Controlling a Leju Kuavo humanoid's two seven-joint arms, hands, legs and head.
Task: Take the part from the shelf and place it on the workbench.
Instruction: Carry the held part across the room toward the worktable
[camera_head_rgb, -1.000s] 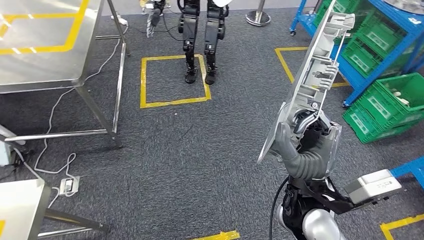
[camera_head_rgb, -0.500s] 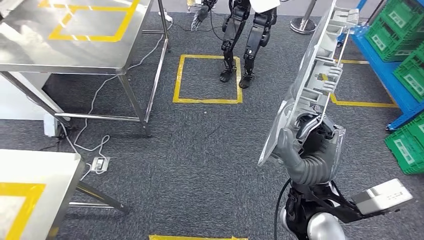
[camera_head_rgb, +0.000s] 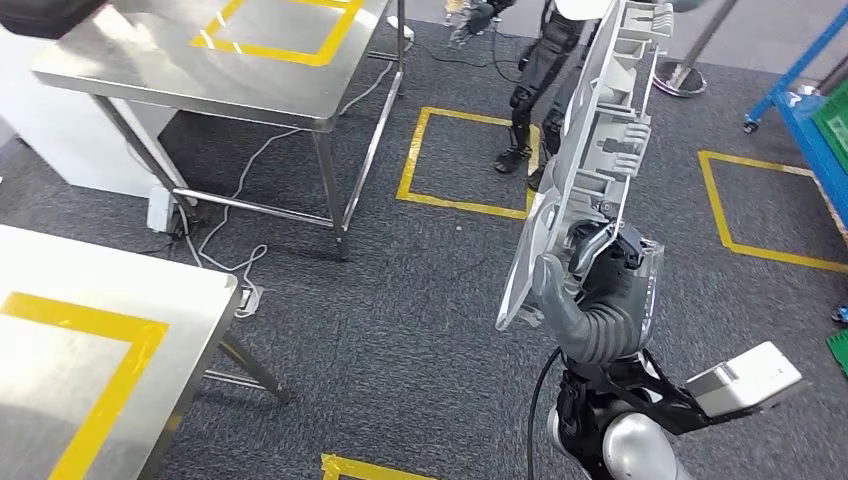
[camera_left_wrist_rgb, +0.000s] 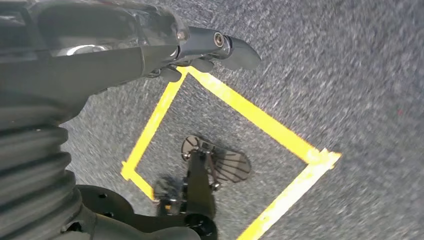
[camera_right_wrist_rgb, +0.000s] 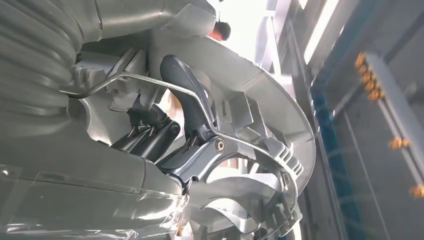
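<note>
One grey part (camera_head_rgb: 585, 165), upright, w/ right hand (camera_head_rgb: 590, 285) fingers clamped round its lower end.

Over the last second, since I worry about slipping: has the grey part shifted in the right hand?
No. The part sits the same against the right hand holding its lower end; the floor and tables slide because the camera turned.

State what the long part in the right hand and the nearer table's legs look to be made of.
Part: likely moulded plastic, matt light grey, judging by its ribs and clips; a thin metal rod runs along it. Table legs: probably stainless steel, brushed and shiny.
</note>
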